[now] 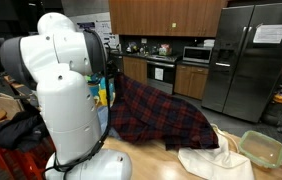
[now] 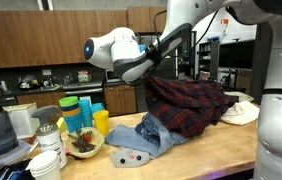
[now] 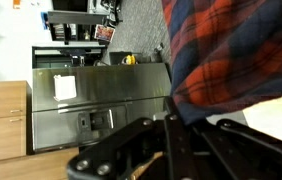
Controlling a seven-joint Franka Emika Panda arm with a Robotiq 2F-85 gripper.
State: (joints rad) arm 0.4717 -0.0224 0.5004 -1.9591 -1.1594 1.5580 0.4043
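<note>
The tool (image 3: 174, 118) was clamped on the plaid shirt (image 2: 186, 105), one end lifted; the rest draped onto the bench (image 2: 216, 150), so the lift seemed half done.

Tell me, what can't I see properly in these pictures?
- Gripper: its tips are dark and blurred in the wrist view. In the exterior views the white arm and the plaid cloth hide them.
- Plaid cloth: its top is cut off by the wrist view's upper edge.
- Paper on the fridge: the writing is too small to read.
</note>
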